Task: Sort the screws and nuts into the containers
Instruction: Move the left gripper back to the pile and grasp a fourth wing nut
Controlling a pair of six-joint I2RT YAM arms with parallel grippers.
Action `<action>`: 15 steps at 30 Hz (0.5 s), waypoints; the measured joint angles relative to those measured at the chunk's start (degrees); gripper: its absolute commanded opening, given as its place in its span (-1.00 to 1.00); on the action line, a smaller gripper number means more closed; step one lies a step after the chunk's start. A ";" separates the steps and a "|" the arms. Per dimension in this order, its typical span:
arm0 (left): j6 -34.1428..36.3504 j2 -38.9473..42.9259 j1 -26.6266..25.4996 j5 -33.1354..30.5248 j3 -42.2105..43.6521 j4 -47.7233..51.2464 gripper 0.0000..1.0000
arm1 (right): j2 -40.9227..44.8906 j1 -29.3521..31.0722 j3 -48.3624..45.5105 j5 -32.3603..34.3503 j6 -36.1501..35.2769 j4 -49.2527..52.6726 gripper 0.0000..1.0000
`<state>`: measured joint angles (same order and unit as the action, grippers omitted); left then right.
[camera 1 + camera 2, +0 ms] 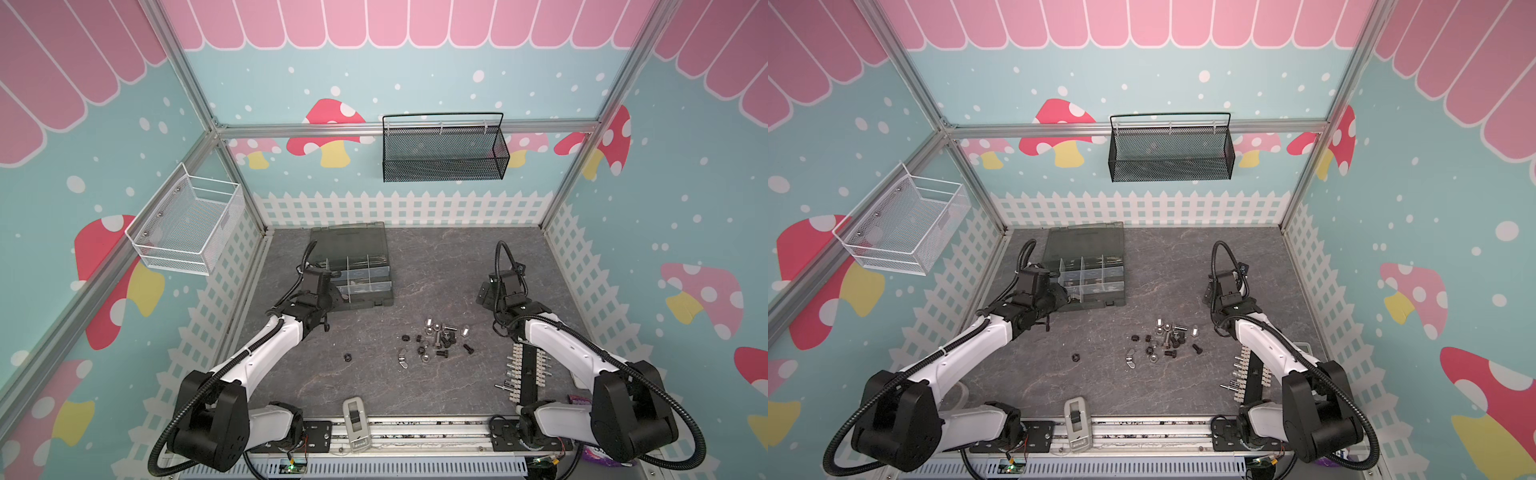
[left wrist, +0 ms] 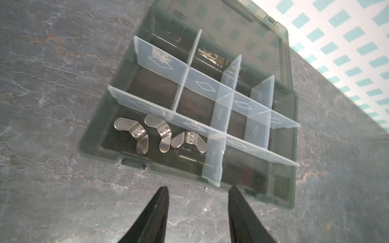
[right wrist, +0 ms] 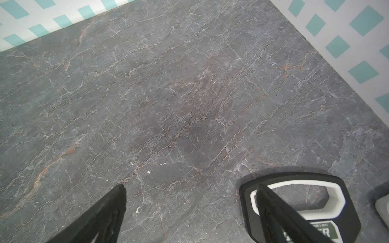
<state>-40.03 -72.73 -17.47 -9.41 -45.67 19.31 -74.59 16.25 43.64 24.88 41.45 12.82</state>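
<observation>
Mid-table, near side: screws point(image 1: 468, 348), nuts point(image 1: 348, 357), likely light, hard, slick; we pinch across flats. Left gripper point(image 2: 198, 188), right gripper point(image 3: 190, 186) spread, empty.

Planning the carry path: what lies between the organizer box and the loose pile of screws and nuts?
Nothing: both top views show only bare tabletop between the organizer box and the pile.

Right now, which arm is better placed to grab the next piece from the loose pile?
Probably right. The right gripper is open, empty and nearer the pile of screws and nuts; the left gripper, also open, hovers at the organizer box, farther away.
</observation>
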 measured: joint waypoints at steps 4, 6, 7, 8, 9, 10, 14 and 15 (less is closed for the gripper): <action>1.01 -0.02 -6.80 -0.83 0.00 2.97 0.17 | 0.00 0.00 0.00 -0.33 0.02 -0.02 0.95; 1.42 -0.92 -10.23 -0.98 -0.22 4.48 0.21 | 0.00 0.00 0.00 -0.48 0.02 -0.04 0.95; 1.64 -1.81 -12.11 -0.98 -0.48 5.38 0.22 | -0.02 0.00 0.00 -0.55 0.04 -0.04 0.95; 1.73 -2.69 -13.75 -1.01 -0.76 6.12 0.23 | -0.02 0.00 0.00 -0.55 0.04 -0.04 0.95; 1.88 -3.76 -15.41 -0.98 -1.20 7.04 0.27 | -0.02 0.00 0.00 -0.55 0.07 -0.04 0.95; 2.05 -4.83 -16.98 -0.98 -1.68 7.87 0.28 | -0.02 0.00 0.00 -0.57 0.09 -0.04 0.95; 2.75 -8.90 -23.08 -1.07 -4.04 10.67 0.30 | -0.02 0.00 0.00 -0.59 0.35 -0.04 0.95; 2.80 -9.90 -24.81 -1.05 -4.81 11.32 0.30 | -0.02 0.00 0.00 -0.61 0.44 -0.04 0.95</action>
<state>-37.23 -82.63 -42.28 -10.46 -50.48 30.63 -74.61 16.25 43.64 24.27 41.89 12.78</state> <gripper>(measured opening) 0.650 0.975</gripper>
